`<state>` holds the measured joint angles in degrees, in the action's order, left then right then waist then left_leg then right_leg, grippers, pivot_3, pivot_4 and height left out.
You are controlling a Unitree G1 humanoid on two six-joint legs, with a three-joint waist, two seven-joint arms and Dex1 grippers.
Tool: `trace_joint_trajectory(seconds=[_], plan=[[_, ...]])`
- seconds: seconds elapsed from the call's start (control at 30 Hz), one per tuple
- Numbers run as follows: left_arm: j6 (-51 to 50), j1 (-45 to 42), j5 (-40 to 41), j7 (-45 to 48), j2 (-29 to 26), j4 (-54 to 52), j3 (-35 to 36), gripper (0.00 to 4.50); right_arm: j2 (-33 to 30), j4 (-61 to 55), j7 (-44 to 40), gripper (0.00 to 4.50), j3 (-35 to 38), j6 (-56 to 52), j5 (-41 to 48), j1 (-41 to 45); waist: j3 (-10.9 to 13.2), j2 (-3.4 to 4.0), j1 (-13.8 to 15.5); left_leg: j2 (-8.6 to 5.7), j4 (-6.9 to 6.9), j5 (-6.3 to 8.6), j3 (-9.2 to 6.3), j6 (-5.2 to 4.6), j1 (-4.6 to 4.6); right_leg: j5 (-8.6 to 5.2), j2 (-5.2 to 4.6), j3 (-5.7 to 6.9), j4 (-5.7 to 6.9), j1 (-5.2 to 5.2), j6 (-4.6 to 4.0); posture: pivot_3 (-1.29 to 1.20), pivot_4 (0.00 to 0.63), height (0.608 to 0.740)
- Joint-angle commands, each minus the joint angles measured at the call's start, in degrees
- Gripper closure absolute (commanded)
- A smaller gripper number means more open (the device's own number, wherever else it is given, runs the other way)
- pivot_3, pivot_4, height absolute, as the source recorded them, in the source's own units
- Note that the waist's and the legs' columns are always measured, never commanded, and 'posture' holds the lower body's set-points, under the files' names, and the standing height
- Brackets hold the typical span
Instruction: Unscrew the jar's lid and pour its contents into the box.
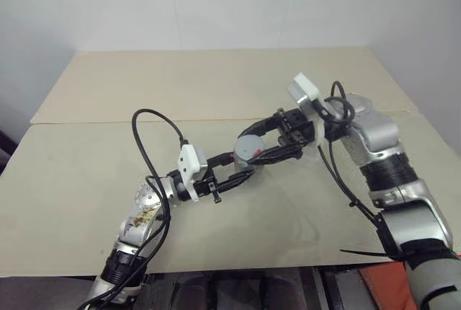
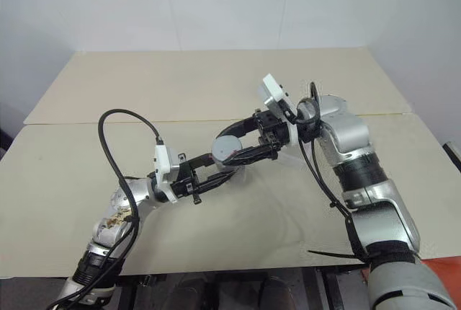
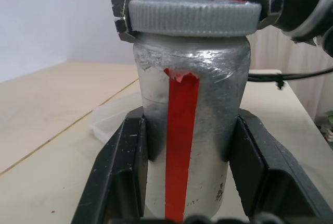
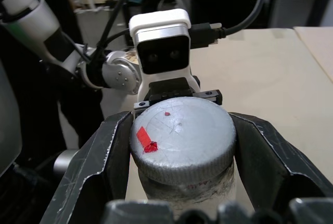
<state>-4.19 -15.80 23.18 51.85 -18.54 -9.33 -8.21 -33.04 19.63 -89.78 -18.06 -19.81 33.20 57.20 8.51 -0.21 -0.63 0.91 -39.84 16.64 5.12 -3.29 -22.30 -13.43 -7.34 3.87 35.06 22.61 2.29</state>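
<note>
Head views: jar [image 1: 247, 153] held in the air above the desk [image 1: 216, 94], between the left gripper [image 1: 241, 171] and the right gripper [image 1: 266, 144]; lid end turned toward the right gripper
Left wrist view: black fingers [image 3: 122, 172] clamped on either side of the jar's silvery body with its red stripe; grey lid [image 3: 195, 16] seated flush on the neck, no gap visible; right gripper's fingers behind the lid; edge of the clear box [image 3: 112, 125] lying on the desk behind the jar
Right wrist view: fingers [image 4: 101, 161] closed against the ribbed rim of the lid on both sides; lid top with a small red mark; left wrist camera just beyond
Progress: jar lifted and gripped at both ends; lid apparently still screwed on; unscrewing, removal and pouring into the box all left
View differences: box plain only from the left wrist; lid top and its red mark from the right wrist and the head
</note>
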Motion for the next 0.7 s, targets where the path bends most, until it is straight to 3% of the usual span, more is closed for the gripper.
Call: trace_joint_trajectory(seconds=[0.03,0.13,0.33,0.53,0.7], plan=[[1.1,-0.9,0.3,0.7,0.5,-3.8,-1.0,2.65,-0.5,4.1,-2.7,1.69,-1.9,6.0,1.1,1.9,0.0,0.00,0.1,-0.01,0.00,0.00,0.01,0.01,-0.01,0.00,-0.01,0.00,0.00,0.00,0.00,0.00,0.150,0.740],[1.1,-0.5,0.1,-0.1,0.6,-4.0,-0.8,2.65,0.5,5.9,-2.7,1.69,0.2,9.9,-0.1,1.8,0.0,0.00,0.2,-0.02,-0.02,-0.01,0.01,0.01,-0.02,0.00,-0.05,0.02,-0.01,-0.01,0.00,0.00,0.150,0.740],[2.1,0.7,-0.5,-0.2,0.1,-1.8,0.1,2.65,-1.3,-0.9,0.5,0.02,7.5,9.9,1.5,-2.2,0.0,0.00,0.6,0.00,-0.02,-0.03,0.01,0.05,-0.02,0.00,-0.06,0.04,0.01,-0.01,0.00,0.00,0.150,0.740],[2.6,0.3,-0.9,0.3,-0.1,1.4,0.6,2.65,-6.0,-17.6,13.3,0.02,18.0,3.4,3.4,-11.8,0.0,0.01,1.4,0.02,0.00,-0.03,0.03,0.06,-0.04,0.00,-0.08,0.04,0.02,0.04,0.00,0.00,0.150,0.740],[5.1,-2.3,-3.0,0.4,0.4,7.6,0.8,2.65,-7.5,-41.0,28.7,0.02,26.4,-5.1,9.1,-25.2,0.0,0.01,1.6,0.02,0.01,-0.03,0.00,0.07,-0.04,0.00,-0.10,0.07,0.00,0.01,0.00,0.00,0.150,0.740]])
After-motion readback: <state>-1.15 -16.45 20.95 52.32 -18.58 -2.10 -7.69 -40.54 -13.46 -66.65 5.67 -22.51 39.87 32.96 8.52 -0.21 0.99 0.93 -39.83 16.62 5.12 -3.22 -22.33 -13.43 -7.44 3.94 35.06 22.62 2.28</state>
